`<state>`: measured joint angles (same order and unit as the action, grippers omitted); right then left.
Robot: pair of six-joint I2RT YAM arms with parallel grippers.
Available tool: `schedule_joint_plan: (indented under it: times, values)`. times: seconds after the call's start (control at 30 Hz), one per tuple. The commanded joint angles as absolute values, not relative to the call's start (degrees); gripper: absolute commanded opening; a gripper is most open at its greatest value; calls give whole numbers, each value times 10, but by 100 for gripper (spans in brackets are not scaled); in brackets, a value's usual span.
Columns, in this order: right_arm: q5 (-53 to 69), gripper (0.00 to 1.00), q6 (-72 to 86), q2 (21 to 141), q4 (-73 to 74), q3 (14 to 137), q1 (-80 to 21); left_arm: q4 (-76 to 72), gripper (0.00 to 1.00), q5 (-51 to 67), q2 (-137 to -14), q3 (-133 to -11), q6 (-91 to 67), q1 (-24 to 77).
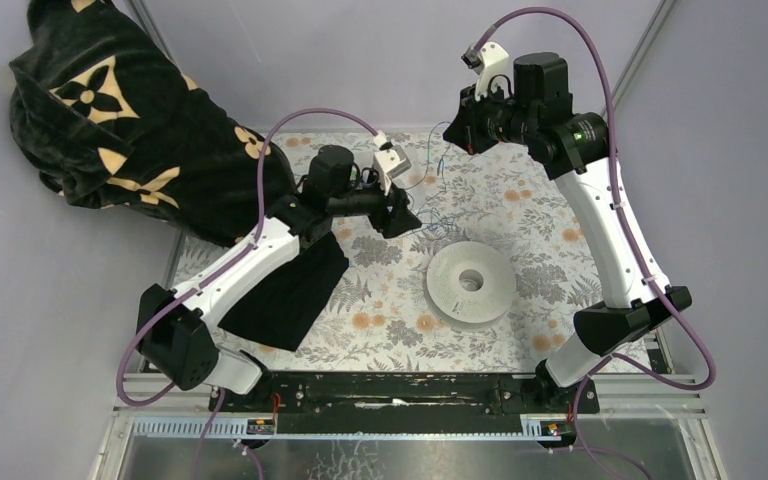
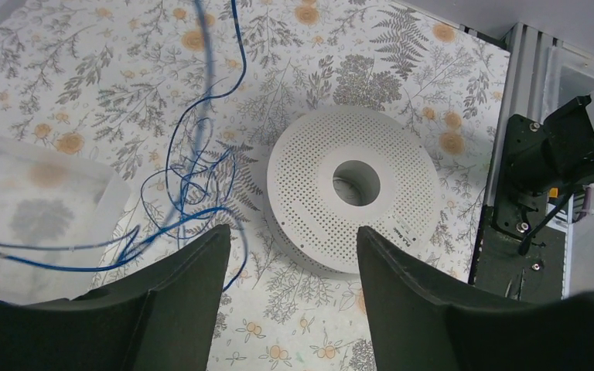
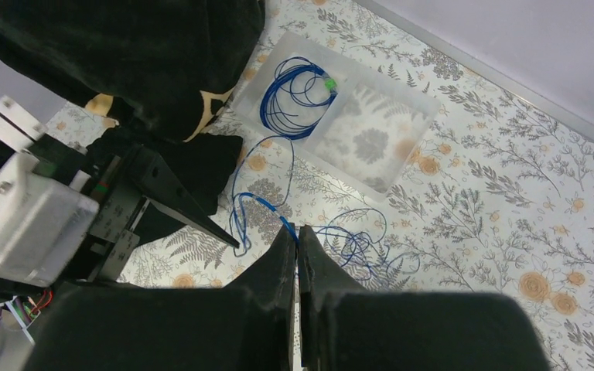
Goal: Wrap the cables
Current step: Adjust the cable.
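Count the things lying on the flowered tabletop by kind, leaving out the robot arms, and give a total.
White perforated plastic spool: 1
Clear plastic tray: 1
Bundles of thin blue wire: 2 (green-tied coil in the tray, loose tangle beside it)
Black cloth with tan flower motifs: 1, seemingly one piece
Total: 5

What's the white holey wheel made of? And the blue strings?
The spool is probably matte white plastic: even colour and neat rows of tiny holes. The wires are likely fine wire in a smooth blue plastic coating, since they hold springy loops. Their core isn't visible.
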<state>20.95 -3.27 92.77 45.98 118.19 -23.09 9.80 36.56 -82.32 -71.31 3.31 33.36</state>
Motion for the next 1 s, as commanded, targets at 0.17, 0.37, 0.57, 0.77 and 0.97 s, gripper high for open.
schedule_joint_plan:
  times: [0.17,0.37,0.57,0.77,0.97]
  values:
    - [206,0,-19,912,432,1168,-232,60,62,265,-854,-736,40,351]
    - [207,0,-19,905,429,1159,-233,48,54,231,-861,-725,61,351]
    - [200,0,-21,907,429,1159,-233,51,49,283,-880,-730,46,352]
    - [197,0,-21,910,428,1158,-233,50,37,292,-897,-729,35,354]
    - [131,0,-44,899,423,1144,-232,112,0,279,-886,-731,106,352]
